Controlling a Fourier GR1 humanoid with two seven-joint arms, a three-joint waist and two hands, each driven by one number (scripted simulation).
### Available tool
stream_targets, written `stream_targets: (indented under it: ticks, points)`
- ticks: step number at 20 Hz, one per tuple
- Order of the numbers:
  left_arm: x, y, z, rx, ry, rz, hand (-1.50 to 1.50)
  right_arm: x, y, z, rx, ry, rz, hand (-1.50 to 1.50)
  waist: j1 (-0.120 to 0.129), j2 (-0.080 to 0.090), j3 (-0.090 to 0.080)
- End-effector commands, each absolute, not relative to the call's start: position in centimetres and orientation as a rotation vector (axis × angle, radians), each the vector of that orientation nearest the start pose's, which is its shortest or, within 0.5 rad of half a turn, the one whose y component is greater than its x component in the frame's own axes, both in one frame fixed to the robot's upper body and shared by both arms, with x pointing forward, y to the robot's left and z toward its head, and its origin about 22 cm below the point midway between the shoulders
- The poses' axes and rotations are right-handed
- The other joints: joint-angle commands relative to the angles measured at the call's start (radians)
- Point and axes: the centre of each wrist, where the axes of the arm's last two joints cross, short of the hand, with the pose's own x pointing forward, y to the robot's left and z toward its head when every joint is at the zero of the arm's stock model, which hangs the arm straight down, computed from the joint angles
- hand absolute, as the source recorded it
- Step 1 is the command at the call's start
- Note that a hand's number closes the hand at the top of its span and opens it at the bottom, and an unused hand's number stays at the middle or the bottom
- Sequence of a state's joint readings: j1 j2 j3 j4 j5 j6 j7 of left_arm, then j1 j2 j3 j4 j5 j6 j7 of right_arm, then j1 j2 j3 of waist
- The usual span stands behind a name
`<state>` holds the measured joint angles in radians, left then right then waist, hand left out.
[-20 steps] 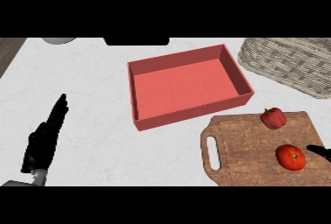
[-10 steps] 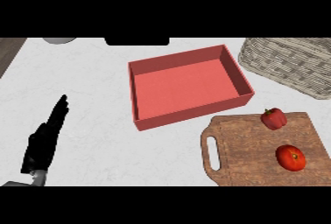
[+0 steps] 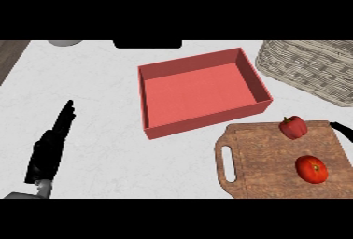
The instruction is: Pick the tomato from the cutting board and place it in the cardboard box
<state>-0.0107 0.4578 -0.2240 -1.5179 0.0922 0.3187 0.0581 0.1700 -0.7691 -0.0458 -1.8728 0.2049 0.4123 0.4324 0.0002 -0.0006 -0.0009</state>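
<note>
Tomato (image 3: pixel 312 169) lies on the wooden cutting board (image 3: pixel 265 158) below a red pepper (image 3: pixel 293 127), apart from the red box (image 3: pixel 200 91), while the left hand (image 3: pixel 50 148) rests straight-fingered and only a fingertip of the right hand (image 3: pixel 341 127) shows.

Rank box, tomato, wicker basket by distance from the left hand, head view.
From the left hand, resting open at the left:
1. Red box, centre.
2. Tomato, on the cutting board, lower right.
3. Wicker basket, upper right.

One head view; steeply downward, apparently close over counter (image 3: pixel 110 149).
</note>
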Motion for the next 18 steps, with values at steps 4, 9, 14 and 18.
stream_targets:
  ticks: [4,9,14,18]
  points:
    - [24.4,28.8,1.0,0.372,-1.457,-0.199,0.00,20.9,-34.7,11.7,-0.663,-0.898,0.934,-1.50,-0.001,0.000,0.001]
    - [22.9,29.2,1.2,0.403,-1.447,-0.197,0.00,19.6,-35.7,8.8,-0.671,-0.827,0.952,-1.50,-0.001,0.000,0.001]
    - [24.9,29.9,0.0,0.386,-1.463,-0.188,0.00,20.3,-34.7,8.7,-0.672,-0.840,0.944,-1.50,-0.003,0.000,0.001]
    - [23.3,26.8,-0.3,0.376,-1.443,-0.198,0.00,22.3,-34.3,10.7,-0.681,-0.845,0.947,-1.50,0.002,0.000,0.001]
